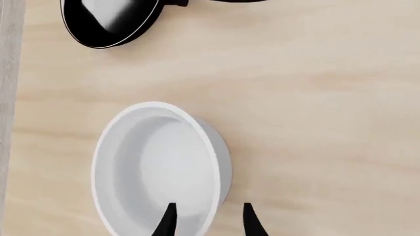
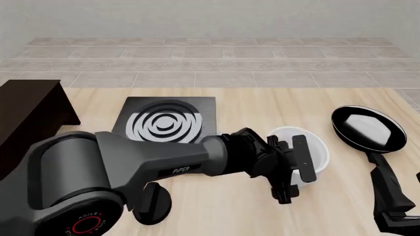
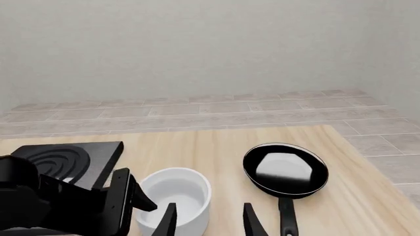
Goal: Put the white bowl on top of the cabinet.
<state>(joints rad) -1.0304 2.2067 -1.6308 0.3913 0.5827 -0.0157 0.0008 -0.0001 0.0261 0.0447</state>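
Note:
The white bowl [image 1: 161, 169] [image 2: 314, 150] [image 3: 176, 194] stands upright on the wooden table, right of centre. My left gripper [image 1: 208, 221] [image 2: 298, 169] is open at the bowl's near side, with one finger inside the bowl and the other outside its wall. Neither finger is pressed against the wall. The dark cabinet [image 2: 29, 120] stands at the table's far left, well away from the bowl. My right gripper [image 3: 208, 221] is open and empty, held back from the bowl and the pan; in the front view only its fingers show at the lower right.
A black frying pan [image 2: 366, 128] [image 1: 111, 22] [image 3: 285, 169] lies just right of the bowl, handle toward me. A flat black stove plate [image 2: 167, 120] [image 3: 66, 160] with silver rings lies between cabinet and bowl. The table's right edge [image 2: 408, 98] runs beyond the pan.

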